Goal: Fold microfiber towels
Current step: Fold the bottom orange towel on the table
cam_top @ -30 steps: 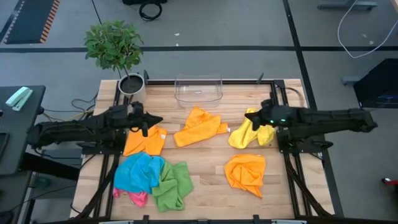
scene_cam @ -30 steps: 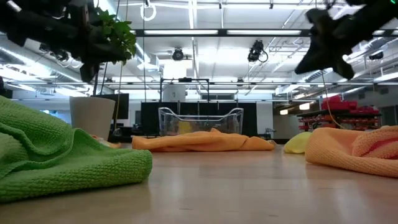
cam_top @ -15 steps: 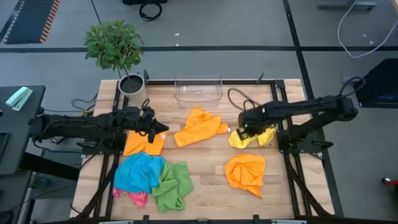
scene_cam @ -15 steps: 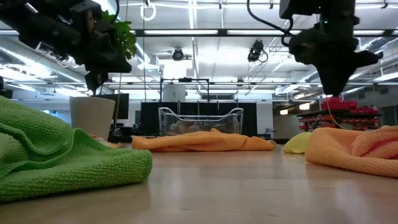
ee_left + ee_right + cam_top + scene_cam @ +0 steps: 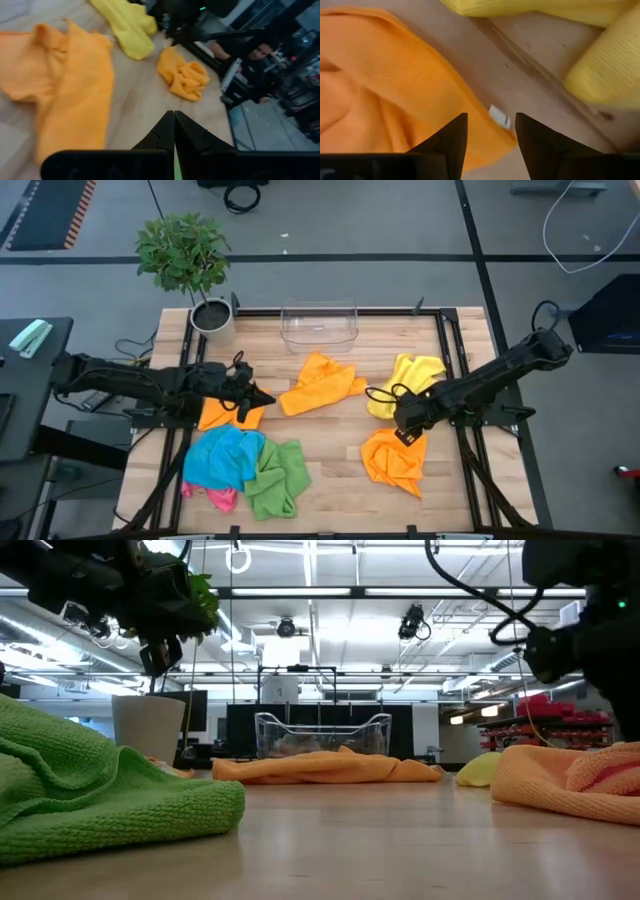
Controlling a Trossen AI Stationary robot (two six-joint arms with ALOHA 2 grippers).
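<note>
Several microfiber towels lie on the wooden table. An orange one (image 5: 232,412) lies under my left gripper (image 5: 268,396), which hovers shut (image 5: 174,119) above the table. Another orange towel (image 5: 322,383) lies mid-table, with a yellow one (image 5: 405,383) to its right. My right gripper (image 5: 403,432) points down, open (image 5: 491,136), over the far corner of a crumpled orange towel (image 5: 395,457). That corner's white tag (image 5: 498,116) shows between the fingers. Blue (image 5: 225,458), green (image 5: 280,477) and pink (image 5: 220,498) towels lie heaped near left.
A clear plastic bin (image 5: 320,325) stands at the table's far edge. A potted plant (image 5: 205,310) is at the far left corner. Bare wood (image 5: 335,450) lies between the green towel and the crumpled orange one.
My right gripper has left the yellow towel, gone toward the near edge and down to the crumpled orange towel, and tipped to point downward. My left gripper has moved a little toward the table's right and near edge, staying shut.
</note>
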